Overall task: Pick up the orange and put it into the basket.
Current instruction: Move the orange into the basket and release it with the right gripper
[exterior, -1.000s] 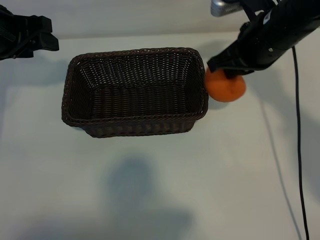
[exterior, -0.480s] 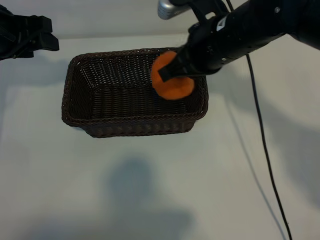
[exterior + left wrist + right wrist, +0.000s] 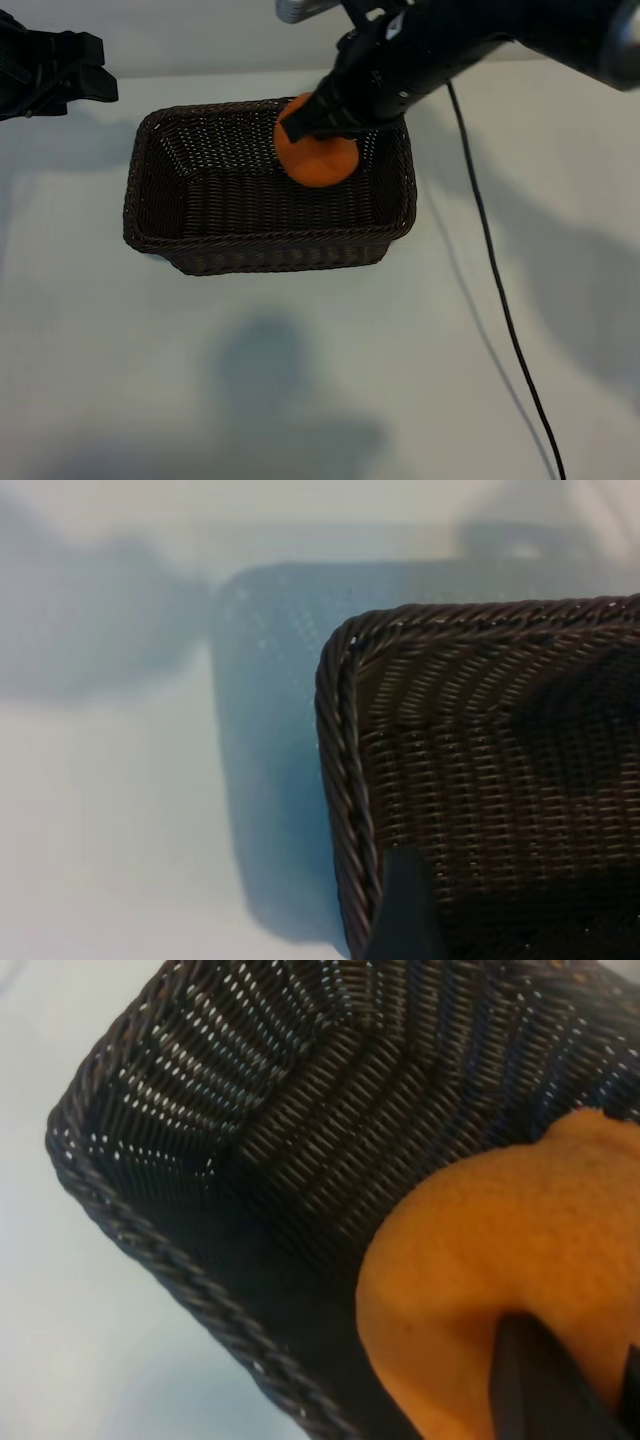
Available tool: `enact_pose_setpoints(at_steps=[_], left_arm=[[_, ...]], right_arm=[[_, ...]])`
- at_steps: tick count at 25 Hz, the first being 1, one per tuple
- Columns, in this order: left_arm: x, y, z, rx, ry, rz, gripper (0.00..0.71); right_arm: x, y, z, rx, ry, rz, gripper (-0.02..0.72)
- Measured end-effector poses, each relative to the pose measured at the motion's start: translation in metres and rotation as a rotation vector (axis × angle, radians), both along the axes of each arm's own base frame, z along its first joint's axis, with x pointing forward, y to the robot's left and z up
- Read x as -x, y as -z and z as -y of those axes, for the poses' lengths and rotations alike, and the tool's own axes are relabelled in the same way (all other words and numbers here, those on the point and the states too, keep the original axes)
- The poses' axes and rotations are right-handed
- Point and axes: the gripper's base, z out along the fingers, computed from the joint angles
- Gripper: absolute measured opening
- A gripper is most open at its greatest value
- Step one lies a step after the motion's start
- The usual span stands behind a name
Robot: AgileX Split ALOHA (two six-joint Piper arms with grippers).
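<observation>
Our right gripper (image 3: 312, 122), pinching the orange (image 3: 318, 160), holds it above the basket (image 3: 270, 240) for release while our spread left gripper (image 3: 92, 78) waits aside.

1. From above and outside the rig, we look steeply down on the pale table (image 3: 300, 380), far enough off to take in the whole basket (image 3: 150, 225) and both arms at the frame's upper edge.
2. On the left wrist, we sit close over one rounded corner of the basket (image 3: 345, 730), facing down along its braided rim, with table beyond.
3. On the right wrist, we hang nearer yet, peering into the basket (image 3: 150, 1250) past the orange (image 3: 470, 1250), which fills much of the frame.
4. All three views share the basket; the exterior and right wrist views also share the orange (image 3: 318, 165).
</observation>
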Motion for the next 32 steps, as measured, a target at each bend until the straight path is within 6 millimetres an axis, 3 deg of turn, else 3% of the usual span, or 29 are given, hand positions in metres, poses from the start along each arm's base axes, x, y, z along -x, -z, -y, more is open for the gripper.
enact_pose_setpoints(at_steps=[4,15,22,25,29,32], left_arm=[[0.000,0.000,0.000,0.001,0.000,0.000,0.590],[0.000,0.000,0.000,0.001,0.000,0.000,0.590],[0.000,0.000,0.000,0.001,0.000,0.000,0.590],[0.000,0.000,0.000,0.001,0.000,0.000,0.590],[0.000,0.000,0.000,0.001,-0.001,0.000,0.590],[0.000,0.000,0.000,0.001,0.000,0.000,0.590]], right_arm=[[-0.016,0.013,-0.009,0.011,-0.012,-0.030,0.047],[-0.035,0.085,-0.019,0.070,-0.016,-0.177,0.047],[-0.036,0.090,-0.020,0.064,-0.013,-0.193,0.073],[-0.036,0.090,-0.021,0.062,-0.012,-0.194,0.183],[-0.035,0.087,-0.021,0.054,-0.010,-0.190,0.480],[-0.034,0.079,-0.020,0.046,-0.011,-0.174,0.662]])
